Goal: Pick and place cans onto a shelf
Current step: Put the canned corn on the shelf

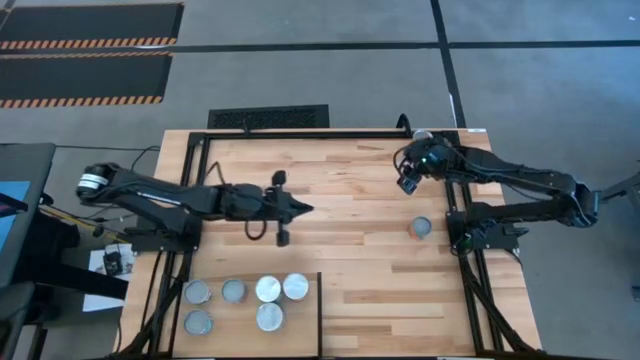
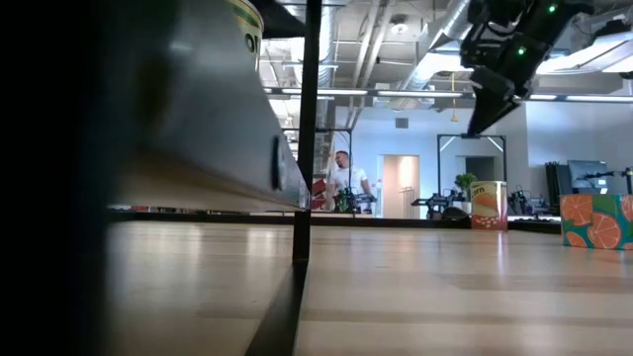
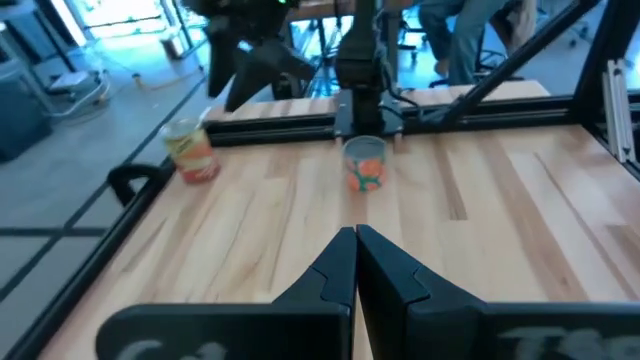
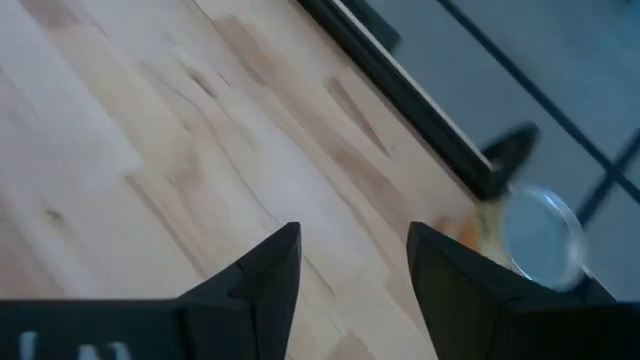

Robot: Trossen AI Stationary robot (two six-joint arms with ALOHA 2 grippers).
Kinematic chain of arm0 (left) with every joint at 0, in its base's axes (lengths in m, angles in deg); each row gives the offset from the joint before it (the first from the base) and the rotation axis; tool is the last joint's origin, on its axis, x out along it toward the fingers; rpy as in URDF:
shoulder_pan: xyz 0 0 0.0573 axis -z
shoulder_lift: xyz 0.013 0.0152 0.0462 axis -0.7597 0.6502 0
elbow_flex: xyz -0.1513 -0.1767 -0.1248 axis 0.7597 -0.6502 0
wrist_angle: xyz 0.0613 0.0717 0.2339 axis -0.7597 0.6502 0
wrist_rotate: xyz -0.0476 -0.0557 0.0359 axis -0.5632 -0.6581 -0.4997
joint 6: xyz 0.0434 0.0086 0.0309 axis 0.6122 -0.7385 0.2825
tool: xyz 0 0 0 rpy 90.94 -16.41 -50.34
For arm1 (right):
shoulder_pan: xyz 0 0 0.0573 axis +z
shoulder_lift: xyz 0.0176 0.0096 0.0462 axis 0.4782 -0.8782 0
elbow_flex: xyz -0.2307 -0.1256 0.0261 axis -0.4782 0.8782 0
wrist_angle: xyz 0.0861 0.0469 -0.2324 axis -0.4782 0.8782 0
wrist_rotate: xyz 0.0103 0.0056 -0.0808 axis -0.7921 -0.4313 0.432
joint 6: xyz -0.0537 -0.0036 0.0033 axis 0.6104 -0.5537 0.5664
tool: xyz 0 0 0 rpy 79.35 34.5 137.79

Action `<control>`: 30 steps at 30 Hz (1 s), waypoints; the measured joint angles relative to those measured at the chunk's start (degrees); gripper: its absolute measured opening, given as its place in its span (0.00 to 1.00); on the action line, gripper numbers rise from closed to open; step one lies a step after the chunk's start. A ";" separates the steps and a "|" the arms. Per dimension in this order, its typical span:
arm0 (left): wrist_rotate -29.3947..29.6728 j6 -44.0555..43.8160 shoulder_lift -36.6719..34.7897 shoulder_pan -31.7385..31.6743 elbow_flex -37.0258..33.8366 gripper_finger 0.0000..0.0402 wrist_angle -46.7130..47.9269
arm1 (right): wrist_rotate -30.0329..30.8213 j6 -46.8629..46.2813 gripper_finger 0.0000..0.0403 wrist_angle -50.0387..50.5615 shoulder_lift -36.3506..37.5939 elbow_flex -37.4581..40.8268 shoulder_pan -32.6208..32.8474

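Right wrist view: can (image 4: 541,237) seemingly beside end effector (image 4: 350,262).

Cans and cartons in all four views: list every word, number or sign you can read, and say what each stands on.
No text reads clearly anywhere.
Can with the fruit label: picture only, no legible words.
Can by the table corner: label blurred.
Cropped can in the low view: dark marks, cut off, unreadable.
Orange carton in the room: lettering too small.

Eight cans (image 1: 268,289) show: six on the shelf (image 1: 300,335), two on the table (image 1: 340,190). Two arms reach in.
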 joint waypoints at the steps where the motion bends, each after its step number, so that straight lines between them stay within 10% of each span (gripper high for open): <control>1: 0.09 -0.60 -1.45 0.00 -1.40 0.00 -0.11 | 0.02 0.00 0.50 0.95 0.00 0.00 -1.08; 15: 3.58 -2.31 -15.72 0.11 -14.52 0.00 0.15 | -5.52 9.82 0.50 -3.56 -9.84 0.04 -24.58; 30: 4.04 -1.89 -16.82 0.20 -15.56 0.00 1.91 | -7.51 14.82 0.43 -12.65 -23.52 -0.28 -30.60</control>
